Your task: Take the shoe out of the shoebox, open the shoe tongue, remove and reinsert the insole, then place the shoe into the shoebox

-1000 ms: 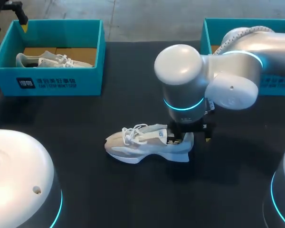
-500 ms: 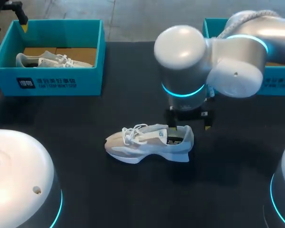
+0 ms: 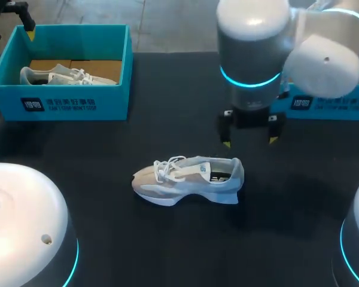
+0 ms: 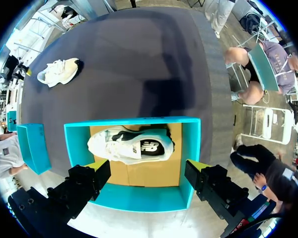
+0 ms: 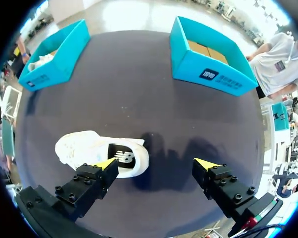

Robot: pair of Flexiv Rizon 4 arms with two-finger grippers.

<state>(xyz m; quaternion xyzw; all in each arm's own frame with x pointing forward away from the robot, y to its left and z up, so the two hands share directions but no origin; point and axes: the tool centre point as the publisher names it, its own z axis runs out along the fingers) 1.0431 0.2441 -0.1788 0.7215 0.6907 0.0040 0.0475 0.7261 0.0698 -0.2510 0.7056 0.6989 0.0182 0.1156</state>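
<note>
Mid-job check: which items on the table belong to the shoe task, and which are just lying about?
Job: white-grey laced sneaker lying outside the boxes; teal cardboard shoebox on the right; right gripper, open.
Lying about: second teal shoebox, on the left, holding another white sneaker.

All three cameras look down on the table, sharing the shoe.

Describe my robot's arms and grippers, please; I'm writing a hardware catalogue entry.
Both arms are smooth silver-white with rounded joints; the right arm carries a glowing cyan ring, as does the left arm. The left gripper and right gripper have black, bolted fingers ending in yellow tips.
</note>
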